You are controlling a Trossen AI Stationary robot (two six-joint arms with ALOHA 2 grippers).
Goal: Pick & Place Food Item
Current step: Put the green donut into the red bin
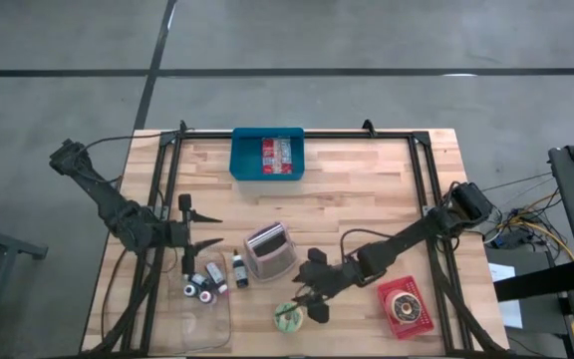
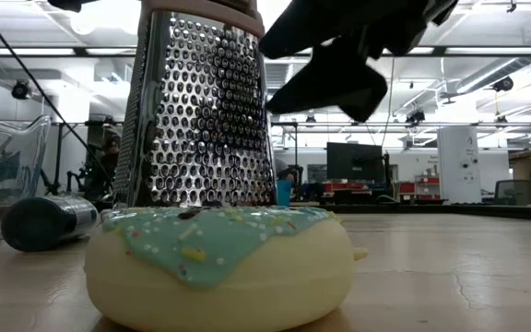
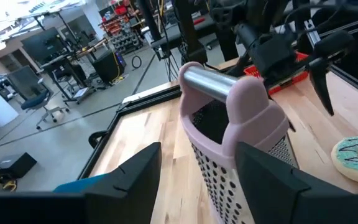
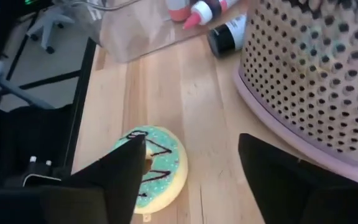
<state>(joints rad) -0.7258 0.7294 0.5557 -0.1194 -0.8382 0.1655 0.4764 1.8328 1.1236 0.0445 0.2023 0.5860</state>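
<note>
High view: right gripper (image 1: 312, 291) hovers spread wide near the donut (image 1: 288, 316), beside the grater (image 1: 270, 252); left gripper (image 1: 199, 231) waits, fingers apart. Right wrist view: donut (image 4: 149, 166) only partly between the fingers. Approach step; next, centre, descend, close.

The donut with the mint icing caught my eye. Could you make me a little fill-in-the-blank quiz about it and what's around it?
1. The right end effector hovers with its fingers ____ above the donut.
2. The metal tool with the pink handle standing behind the donut is a box ____.
3. The blue bin sits at the table's ____ edge, away from the arms' bases.
4. The red tray holds another ____.

Missing words: open; grater; far; donut
</note>
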